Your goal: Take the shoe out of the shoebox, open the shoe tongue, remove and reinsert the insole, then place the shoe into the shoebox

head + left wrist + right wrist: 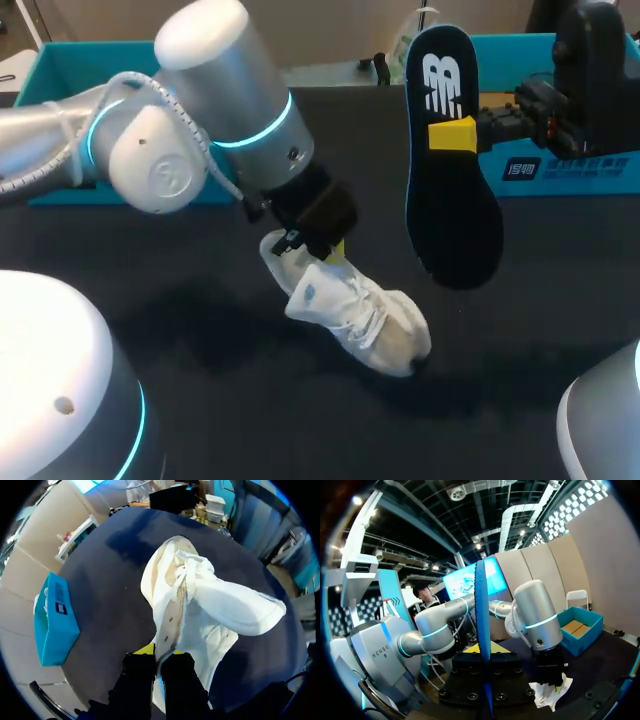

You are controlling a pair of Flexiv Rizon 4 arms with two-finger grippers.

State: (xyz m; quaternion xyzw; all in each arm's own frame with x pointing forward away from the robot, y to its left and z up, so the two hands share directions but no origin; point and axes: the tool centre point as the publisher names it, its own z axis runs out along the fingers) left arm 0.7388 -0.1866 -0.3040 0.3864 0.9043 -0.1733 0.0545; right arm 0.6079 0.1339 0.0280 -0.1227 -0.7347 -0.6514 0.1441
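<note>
Big white logo [443, 85] (two blocky, striped letters) is printed on the dark insole [455, 200], at its narrower end. Small label [522, 168] w/ characters sits on the front wall of the blue shoebox [600, 185], w/ more print beside it, too small to read. Left wrist view: dark label [61, 609] on a blue box [55, 640], illegible.

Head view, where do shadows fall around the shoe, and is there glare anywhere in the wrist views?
Head view: a soft darker patch lies on the table left of the white shoe, under the left arm, whose silver shell shows bright highlights. Left wrist view: the shoe looks evenly lit, no hard glare. Right wrist view: the insole, edge-on, catches light along its blue rim.
</note>
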